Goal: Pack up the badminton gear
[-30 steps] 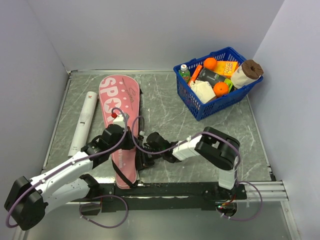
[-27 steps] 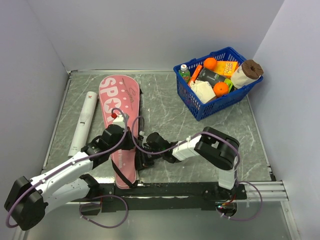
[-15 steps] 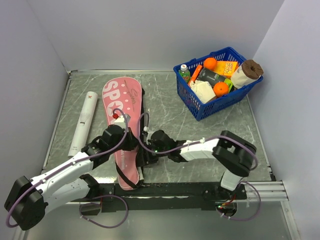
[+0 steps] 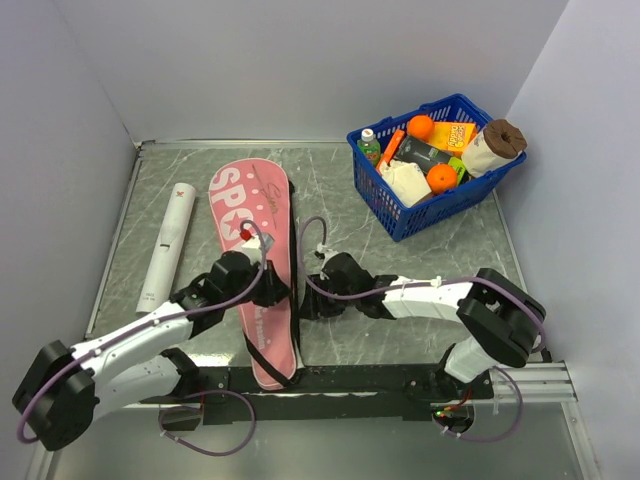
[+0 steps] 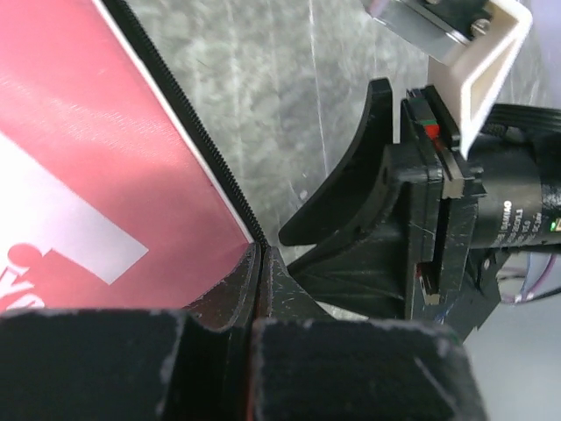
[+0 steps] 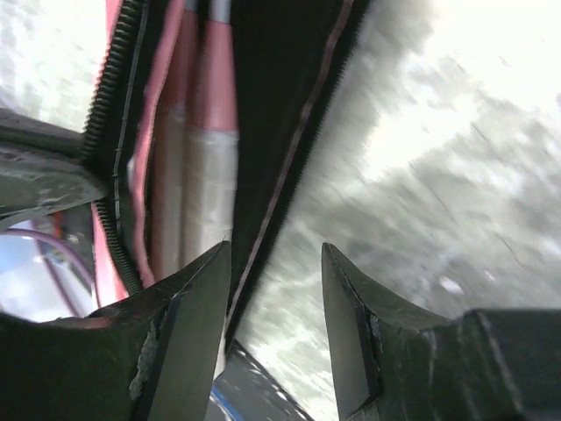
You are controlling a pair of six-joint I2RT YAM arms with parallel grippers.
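Rackets (image 6: 203, 149) are sitting inside the bag (image 4: 250, 215), so the first part is looking done: two pink shafts with white wrap are showing through the open side, just left of the right end effector (image 6: 273, 263). That one's fingers are standing apart with nothing held, hovering beside the bag's black edge. I cannot tell whether they are touching it.

The left end effector (image 5: 259, 263) is pinched together on the bag's zip edge (image 5: 188, 145), with the right one sitting just opposite it, nearly nose to nose.

What's left? By my reckoning the bag is waiting to be closed, and the tube (image 4: 168, 245) is not yet packed. It is lying on the desk (image 4: 400, 280), well off to the left end effector's left. No shuttlecock is showing anywhere.

The basket (image 4: 470, 195) of groceries is sitting far beyond the right end effector, to its right, out of the way. The crowding is between the two end effectors themselves at that edge.
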